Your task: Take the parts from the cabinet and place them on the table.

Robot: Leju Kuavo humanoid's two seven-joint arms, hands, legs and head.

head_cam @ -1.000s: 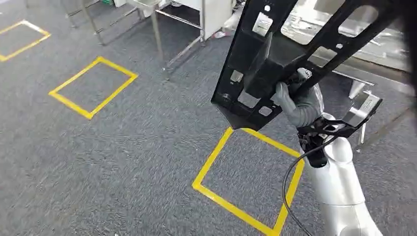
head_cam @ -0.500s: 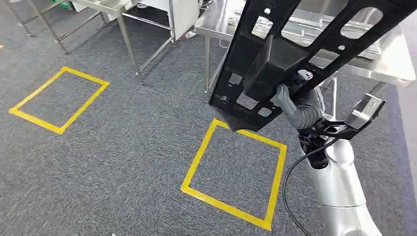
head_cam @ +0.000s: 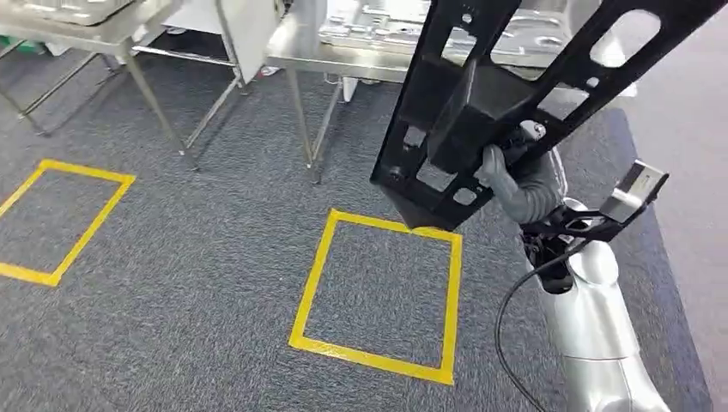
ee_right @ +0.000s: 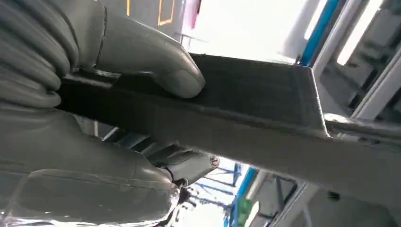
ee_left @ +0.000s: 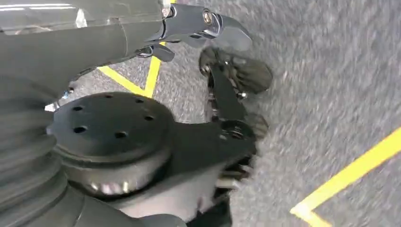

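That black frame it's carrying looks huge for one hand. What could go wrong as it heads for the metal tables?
The right hand holds the black part near its lower end, so the long upper stretch might lever it loose and slip.

The part reaches well ahead of the arm and could knock the steel table or the metal parts lying on it.

It also blocks much of the head view, so judging the table edge may be harder.

Grey carpet floor (head_cam: 197, 275) w/ yellow tape squares (head_cam: 375, 292); steel desk (head_cam: 296, 53) at back, 2nd steel-legged desk (head_cam: 129, 34) beside it.
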